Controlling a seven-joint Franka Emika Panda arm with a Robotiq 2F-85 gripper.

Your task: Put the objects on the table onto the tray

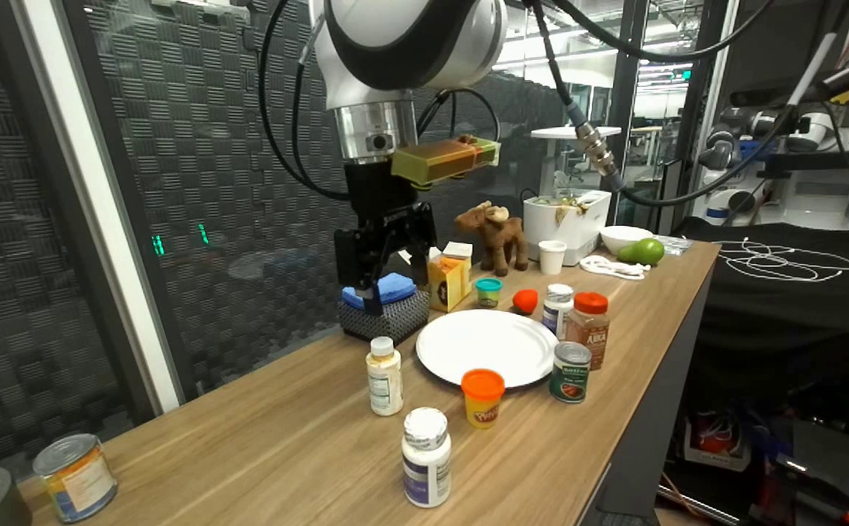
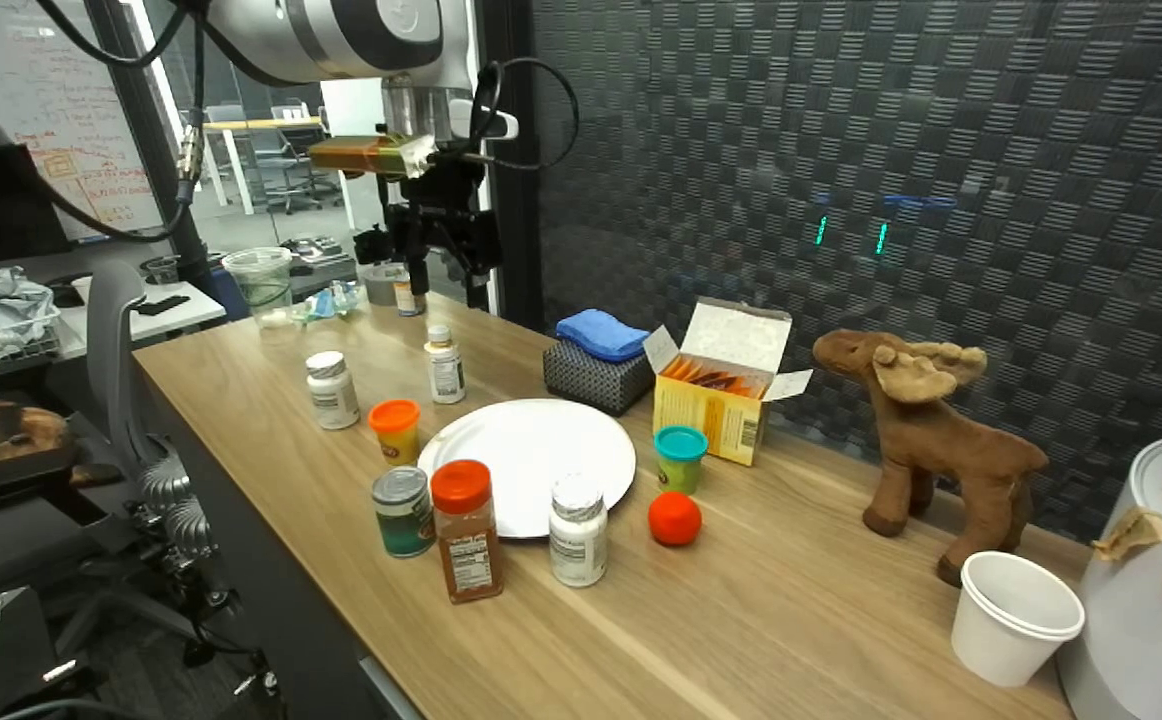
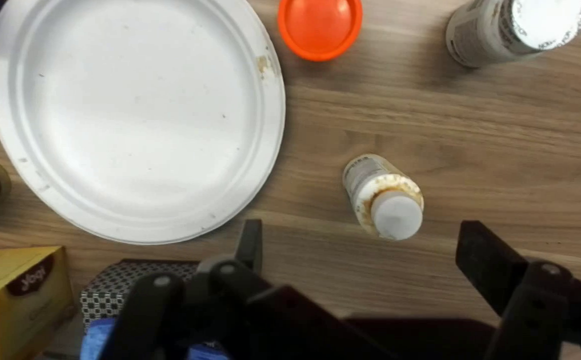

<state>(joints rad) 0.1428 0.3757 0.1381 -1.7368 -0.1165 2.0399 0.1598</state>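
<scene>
Gripper [image 3: 362,241] is wide, w/ nothing inside; prob. nearest white bottle [image 3: 381,197] is next: pls centre, lower straight.

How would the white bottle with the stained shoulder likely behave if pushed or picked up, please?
The white bottle may tip if pushed high, standing taller than it is wide. Once down, its round body would probably roll. Its sides look smooth and even, suggesting fairly stiff plastic.
</scene>
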